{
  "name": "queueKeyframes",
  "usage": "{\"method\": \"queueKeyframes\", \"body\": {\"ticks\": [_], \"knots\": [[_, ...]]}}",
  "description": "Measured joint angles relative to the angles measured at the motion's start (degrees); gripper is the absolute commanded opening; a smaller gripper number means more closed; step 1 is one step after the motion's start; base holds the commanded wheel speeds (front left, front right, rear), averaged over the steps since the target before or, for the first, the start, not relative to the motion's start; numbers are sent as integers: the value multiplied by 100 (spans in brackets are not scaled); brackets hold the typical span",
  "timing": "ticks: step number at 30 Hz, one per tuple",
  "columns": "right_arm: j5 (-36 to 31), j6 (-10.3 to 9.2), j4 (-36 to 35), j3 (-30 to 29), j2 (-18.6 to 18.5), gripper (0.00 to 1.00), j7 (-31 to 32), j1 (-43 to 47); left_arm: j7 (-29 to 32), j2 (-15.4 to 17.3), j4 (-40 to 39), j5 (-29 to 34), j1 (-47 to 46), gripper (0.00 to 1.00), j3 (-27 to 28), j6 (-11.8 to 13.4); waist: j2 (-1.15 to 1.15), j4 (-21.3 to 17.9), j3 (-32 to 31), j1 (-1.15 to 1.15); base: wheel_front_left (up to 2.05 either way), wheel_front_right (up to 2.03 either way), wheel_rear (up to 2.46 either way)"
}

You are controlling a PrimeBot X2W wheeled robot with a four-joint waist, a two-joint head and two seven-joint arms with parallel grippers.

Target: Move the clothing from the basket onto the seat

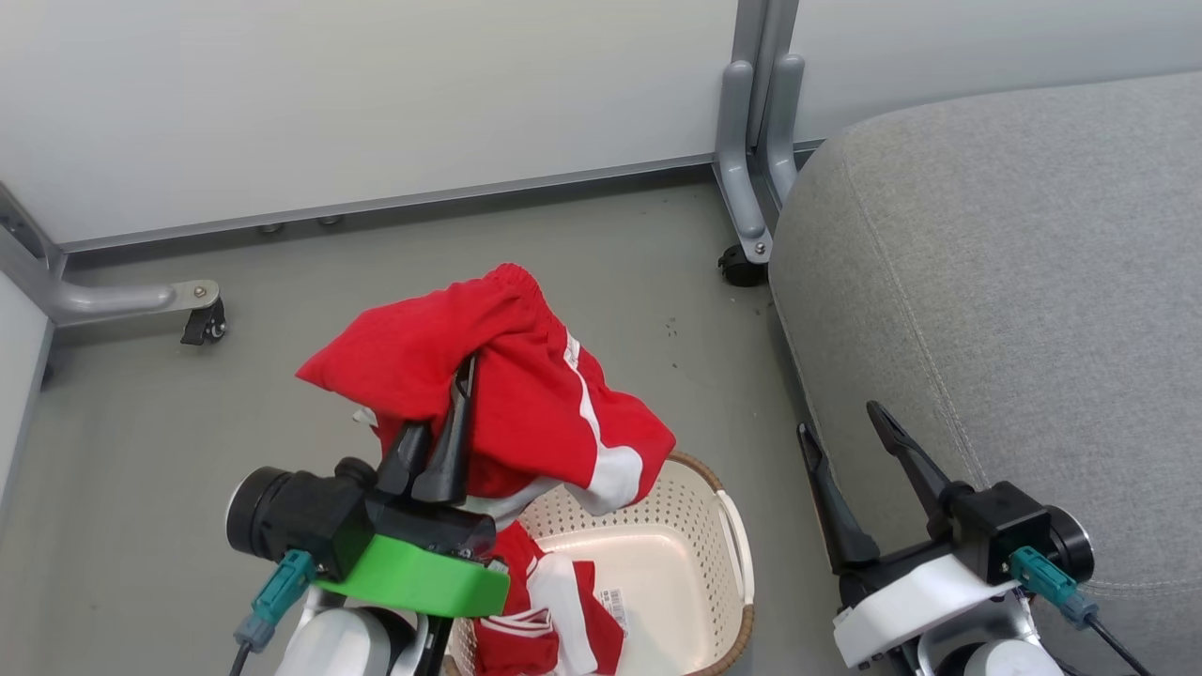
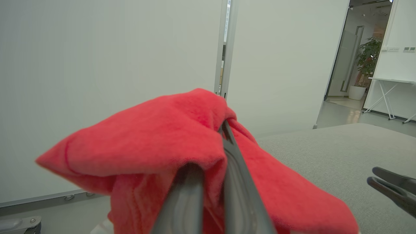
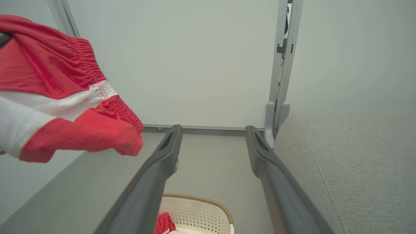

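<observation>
Bare floor (image 1: 742, 376) between basket (image 1: 700, 502) and seat (image 1: 1014, 282)

My right gripper (image 3: 213, 130) has its fingers spread, gap bare. At upper left hangs a red garment (image 3: 58, 81) with white panel. Below my fingers: the basket (image 3: 201, 211), some red cloth (image 3: 164, 224) inside. The seat (image 3: 351, 169) lies at right.

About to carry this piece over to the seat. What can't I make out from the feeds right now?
- Head view: the basket is partly hidden by the held garment and the left gripper, and cut off by the bottom edge, so how much clothing remains inside is unclear.
- Left wrist view: the fabric hides how deep the grip sits.
- Head view: the sticker print is too small to read.
</observation>
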Motion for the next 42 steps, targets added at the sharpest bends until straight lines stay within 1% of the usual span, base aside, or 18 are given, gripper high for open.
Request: {"method": "queueKeyframes", "body": {"ticks": [3, 6, 15, 18, 23, 33, 34, 35, 36, 42], "knots": [[33, 0, -19, 145, -1, 100, 9, -4, 16, 12, 0, 0, 0, 0, -8, 3, 0, -1, -7, 0, 0, 0, 0], [171, 0, -78, 437, -37, 100, 68, -42, 44, 19, 2, -16, 0, 0, -20, 7, 0, 5, -12, 0, 0, 0, 0], [846, 0, -475, 1784, -98, 100, 318, -543, 119, 36, 15, -57, -2, 0, -71, 27, 0, 32, -2, 0, 0, 0, 0], [1007, 0, -454, 2169, -114, 100, 363, -723, 142, 38, 21, -57, -4, 0, -99, 32, 0, 42, 0, 0, 0, 0, 0], [1069, 0, 48, 2452, -129, 100, 401, -994, 153, 35, 19, -58, -19, 0, -164, 32, 0, 84, 4, 0, 0, 0, 0], [1158, 0, 1210, 2933, 21, 100, 152, -1720, 201, 26, 16, -101, -31, 0, -279, 30, 0, 134, -9, 0, 0, 0, 0], [1215, 0, 1295, 2958, 30, 49, 125, -1783, 201, 25, 18, -101, -32, 0, -289, 30, 0, 141, -9, 0, 0, 0, 0], [1241, 0, 1360, 2971, 40, 34, 101, -1828, 202, 24, 19, -101, -32, 0, -297, 27, 0, 145, -11, 0, 0, 0, 0], [1279, 0, 1439, 2992, 40, 0, 69, -1885, 205, 23, 20, -102, -33, 0, -311, 24, 0, 154, -12, 0, 0, 0, 0], [1437, 0, 1628, 3114, 48, 0, -51, -2014, 220, 22, 22, -119, -34, 0, -338, 32, 0, 170, -8, 0, 0, 0, 0]]}}
